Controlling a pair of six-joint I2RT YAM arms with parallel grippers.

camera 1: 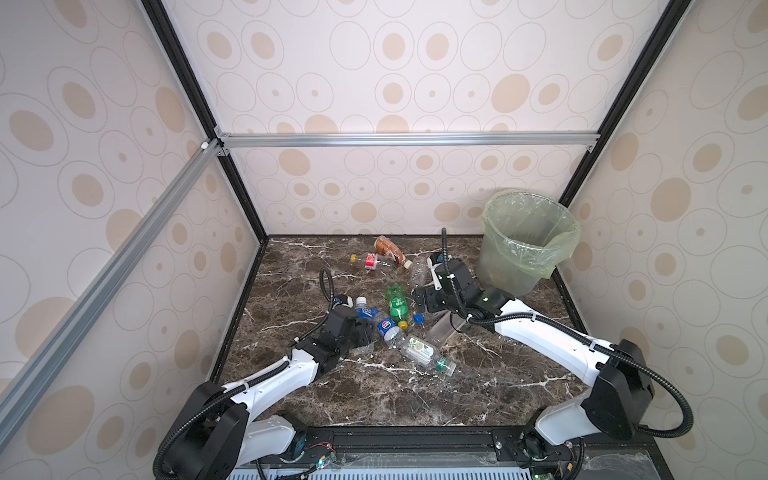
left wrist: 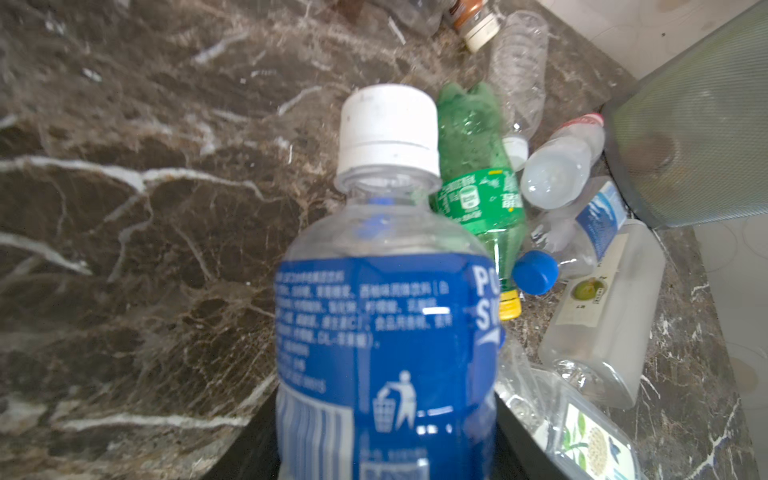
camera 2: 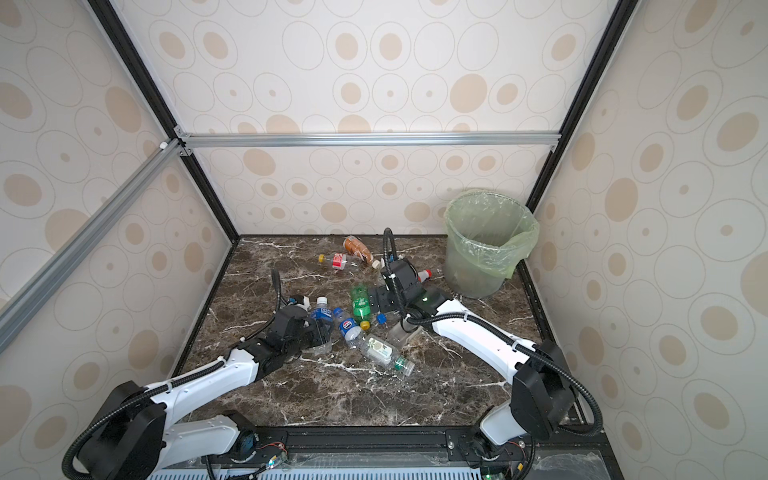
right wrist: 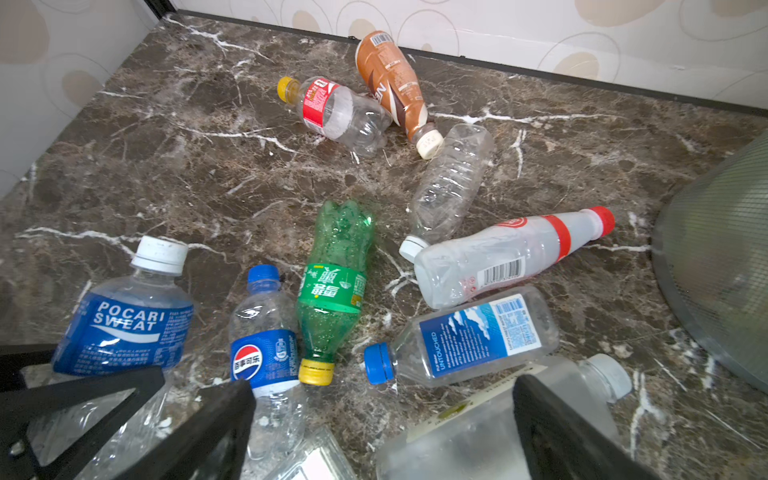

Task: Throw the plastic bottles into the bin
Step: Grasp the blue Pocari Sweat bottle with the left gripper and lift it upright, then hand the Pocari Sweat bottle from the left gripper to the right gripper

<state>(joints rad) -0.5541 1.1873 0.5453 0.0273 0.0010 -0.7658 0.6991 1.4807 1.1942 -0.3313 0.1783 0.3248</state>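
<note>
Marbled brown counter (camera 1: 415,399) filled the lower middle of both top views, with the bin (camera 1: 513,270) upright in the far right corner. Only those views showed me its open mouth; the wrist cameras caught just a slice of its wall. What lay inside I could not make out through the green bag (camera 1: 561,253).

From the right wrist I could read labels that the top views blurred: the Pocari bottle (right wrist: 124,324), a Pepsi bottle (right wrist: 264,353) and a green bottle (right wrist: 332,286) lay side by side. The red-capped bottle (right wrist: 511,253) showed whole there. In a top view only its red cap (camera 2: 424,274) peeked past the right arm (camera 2: 478,332).

My left pincer (camera 1: 368,328) straddled the Pocari bottle's lower body; it had the bottle pinched. My right pincer (right wrist: 384,388) stood spread wide, a frosted bottle (right wrist: 478,436) lying well below its fingers.
</note>
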